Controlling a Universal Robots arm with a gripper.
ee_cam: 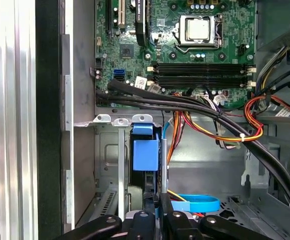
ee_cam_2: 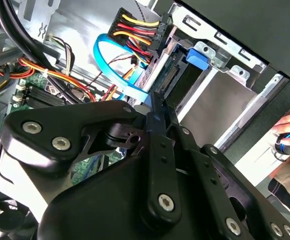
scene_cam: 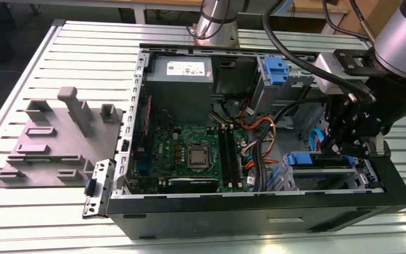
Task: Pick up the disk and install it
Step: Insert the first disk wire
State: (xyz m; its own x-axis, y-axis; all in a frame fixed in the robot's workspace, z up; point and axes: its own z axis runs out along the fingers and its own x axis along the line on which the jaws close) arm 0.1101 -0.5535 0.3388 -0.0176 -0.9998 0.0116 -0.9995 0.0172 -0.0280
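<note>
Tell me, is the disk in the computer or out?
In. The disk sits in the metal drive bay inside the computer case, blue carrier showing.

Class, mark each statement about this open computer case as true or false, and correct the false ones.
1. The end effector is inside the case, at the drive bay. True.
2. The disk in its blue carrier lies on the grey fixture outside the case. False: it sits in the drive bay, beside the end effector.
3. The processor socket has a fan on top. False: the bare chip shows.
4. A grey power supply sits in a corner of the case. True.
5. The case is shut. False: its side is open.
</note>
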